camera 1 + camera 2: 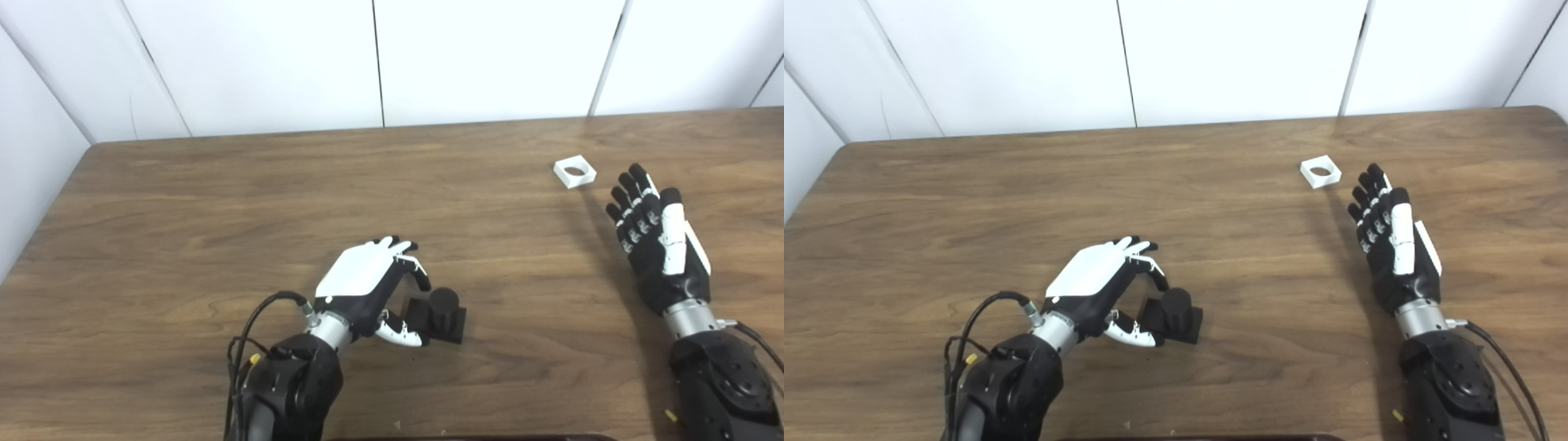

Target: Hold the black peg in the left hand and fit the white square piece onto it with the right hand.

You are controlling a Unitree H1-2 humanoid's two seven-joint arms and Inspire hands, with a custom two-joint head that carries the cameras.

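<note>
The black peg (442, 308), a short cylinder on a square black base, stands upright on the wooden table (245, 196) near the front middle. My left hand (367, 288) is just to its left, open, fingers curled above the base and thumb against the base's near-left corner, not closed on it. The white square piece (574, 172), with a round hole, lies flat at the back right. My right hand (658, 245) hovers open just in front and to the right of it, fingers straight and pointing away from me, fingertips a short gap from the piece.
White wall panels (380, 61) rise behind the table's far edge. The table's left corner (92, 147) is rounded. Black cables (257, 318) loop off my left forearm.
</note>
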